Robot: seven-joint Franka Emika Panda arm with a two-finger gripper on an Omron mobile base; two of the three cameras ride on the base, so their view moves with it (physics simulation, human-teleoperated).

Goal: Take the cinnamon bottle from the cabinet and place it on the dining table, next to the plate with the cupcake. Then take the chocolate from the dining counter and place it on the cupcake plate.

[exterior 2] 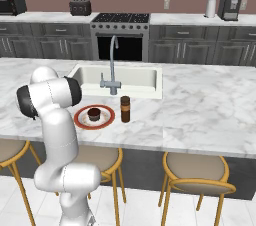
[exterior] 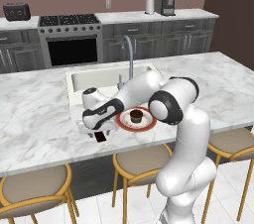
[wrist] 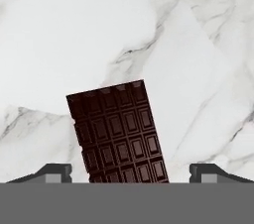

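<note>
Spanning the scene: marble worktop (exterior: pixel 39 119), with sink (exterior 2: pixel 135 77) sunk into it at 12 o'clock from the red plate (exterior 2: pixel 106 115). Reaching low over the near edge: white arm, hand bending down at 9 o'clock of the plate in the left base view. Standing upright just beside the plate at 3 o'clock in the right base view: cinnamon bottle (exterior 2: pixel 125 109), apart from the rim. Sitting in the plate's middle: cupcake (exterior: pixel 136 115). Lying flat on the marble under the hand, at 7 o'clock from the plate: chocolate (wrist: pixel 118 131), tilting slightly in the hand view. Hovering over it with fingertips spread wide, one at each side of the bar, neither touching: gripper (wrist: pixel 130 172).
</note>
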